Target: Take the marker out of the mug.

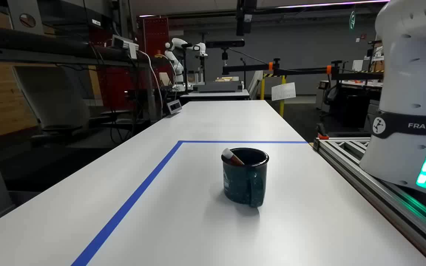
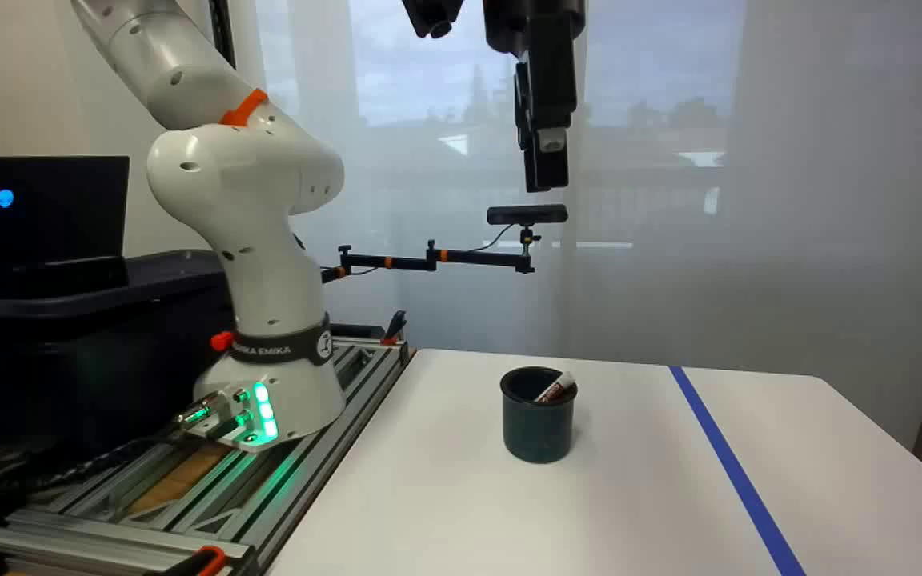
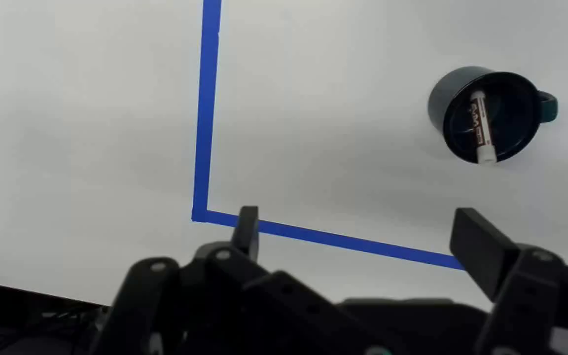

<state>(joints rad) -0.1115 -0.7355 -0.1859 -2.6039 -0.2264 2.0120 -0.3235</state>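
The dark teal mug [image 1: 244, 186] stands upright on the table; it also shows in an exterior view [image 2: 537, 432] and at the upper right of the wrist view [image 3: 454, 96]. The marker [image 3: 482, 125], white with a dark brown label, leans tilted inside the mug. Its white end rests at the rim and pokes slightly over it, as seen in both exterior views [image 1: 232, 156] [image 2: 555, 387]. My gripper [image 3: 355, 212] is open and empty, its fingers wide apart. In an exterior view the gripper [image 2: 547, 180] hangs well above the mug. The marker's lower end is hidden there by the mug wall.
Blue tape [image 1: 135, 195] marks a corner on the white table [image 2: 429, 496]. The robot base stands on a metal rail frame [image 2: 333, 472] along the table's edge. A camera on an arm [image 2: 527, 214] stands behind the table. The mug's handle [image 3: 549, 107] points away from the tape corner.
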